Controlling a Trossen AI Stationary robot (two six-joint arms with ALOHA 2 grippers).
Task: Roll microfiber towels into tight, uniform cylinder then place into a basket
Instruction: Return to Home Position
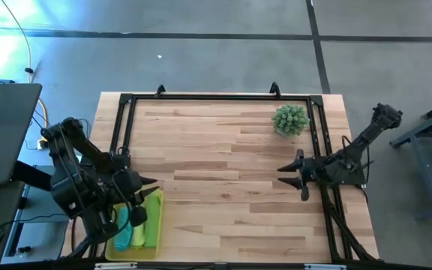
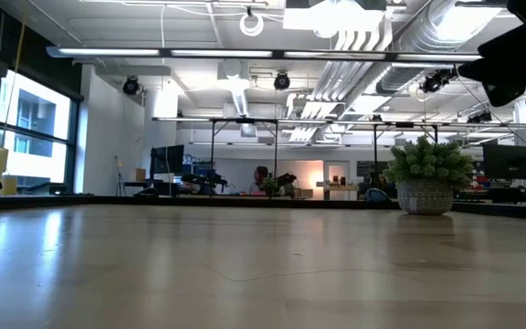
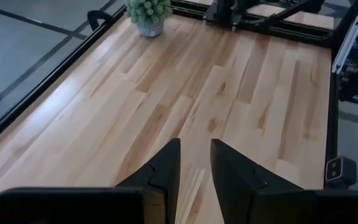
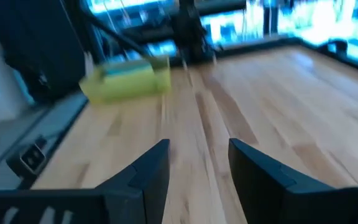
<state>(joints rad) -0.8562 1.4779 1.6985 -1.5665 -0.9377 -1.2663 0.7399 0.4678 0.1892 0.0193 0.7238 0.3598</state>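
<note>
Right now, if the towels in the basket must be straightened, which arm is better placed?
Left. The left tool hangs nearly shut by the basket holding the towels; the right tool waits open across the table, near the plant.

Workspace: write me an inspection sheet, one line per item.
Surface: wooden table inside a black frame.
Job's things: yellow basket by the left arm; teal towel and lime green towel lie inside, partly hidden.
Clutter: potted plant, far right.
Grippers: left gripper nearly shut, next to the basket; right gripper open, at the table's right side.
Cables: yellow cable on the floor.
Surroundings: open office; a person far behind.
</note>
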